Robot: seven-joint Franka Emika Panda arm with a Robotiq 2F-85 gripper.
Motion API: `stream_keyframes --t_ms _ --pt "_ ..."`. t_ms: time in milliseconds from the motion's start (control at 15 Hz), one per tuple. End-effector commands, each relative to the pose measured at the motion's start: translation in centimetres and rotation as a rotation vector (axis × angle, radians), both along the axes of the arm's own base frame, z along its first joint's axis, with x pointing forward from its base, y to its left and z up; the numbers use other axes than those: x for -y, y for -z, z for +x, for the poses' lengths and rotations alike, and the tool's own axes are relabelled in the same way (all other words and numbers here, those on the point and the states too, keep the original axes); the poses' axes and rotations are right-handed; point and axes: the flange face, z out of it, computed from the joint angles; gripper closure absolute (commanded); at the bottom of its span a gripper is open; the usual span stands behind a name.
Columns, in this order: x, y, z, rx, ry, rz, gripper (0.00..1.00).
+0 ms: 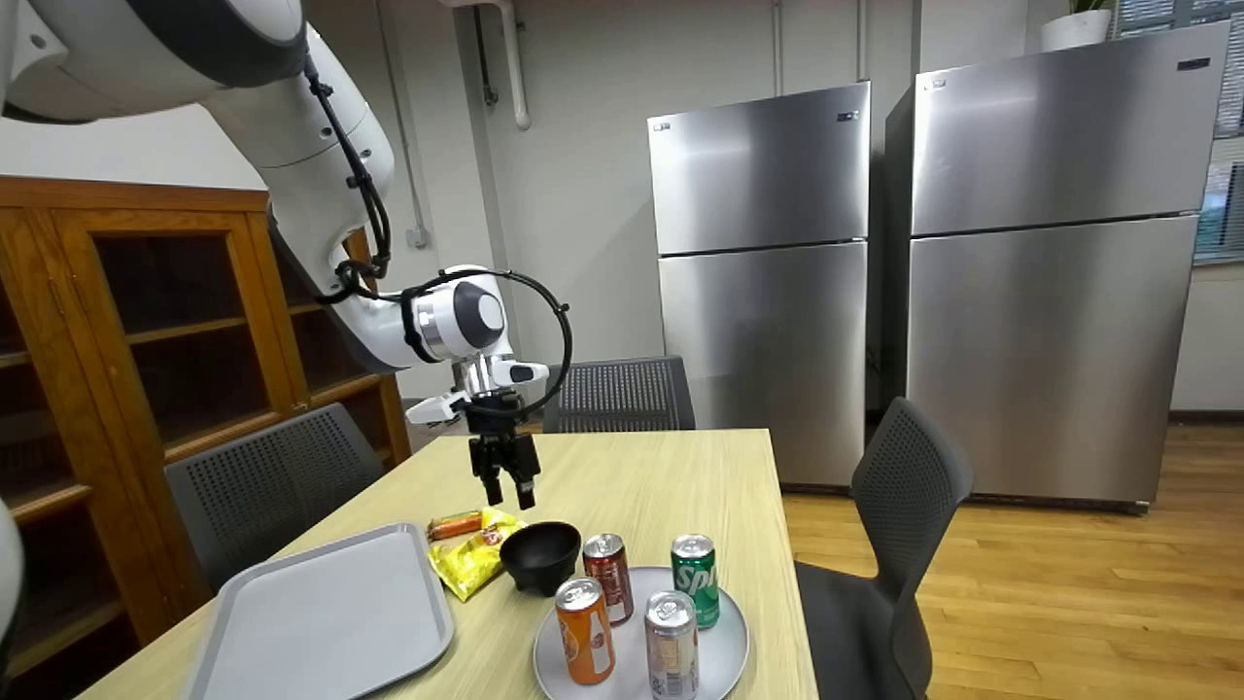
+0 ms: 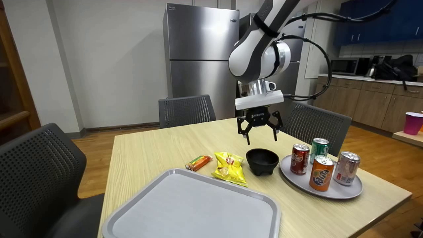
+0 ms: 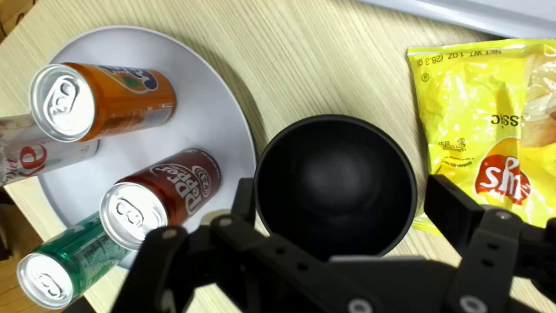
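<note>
While the empty jaws gape wide, the bowl (image 3: 334, 187) sits below

2 steel refrigerators (image 1: 760, 340), pale wall (image 1: 573, 214), probably a window (image 1: 1225, 209).

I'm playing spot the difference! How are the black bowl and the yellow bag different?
The black bowl is plain and dark, while the yellow bag is bright, shiny and printed with words. The bowl is round with a wide-open top; the bag is crinkly and roughly rectangular. The bowl stands upright below the open gripper, but the bag lies down off to one side. Both rest on the table, and neither is being held.
</note>
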Motion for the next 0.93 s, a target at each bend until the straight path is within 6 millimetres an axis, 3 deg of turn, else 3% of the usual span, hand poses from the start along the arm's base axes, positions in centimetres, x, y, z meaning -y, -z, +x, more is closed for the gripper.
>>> stream_keyframes --t_ms 0,333,867 --pt "0.0 0.0 0.0 -0.001 0.000 0.000 0.00" --pt "1.6 -0.8 -0.2 0.028 0.021 -0.005 0.00" --pt "8.4 -1.5 -0.6 0.062 0.130 -0.034 0.00"
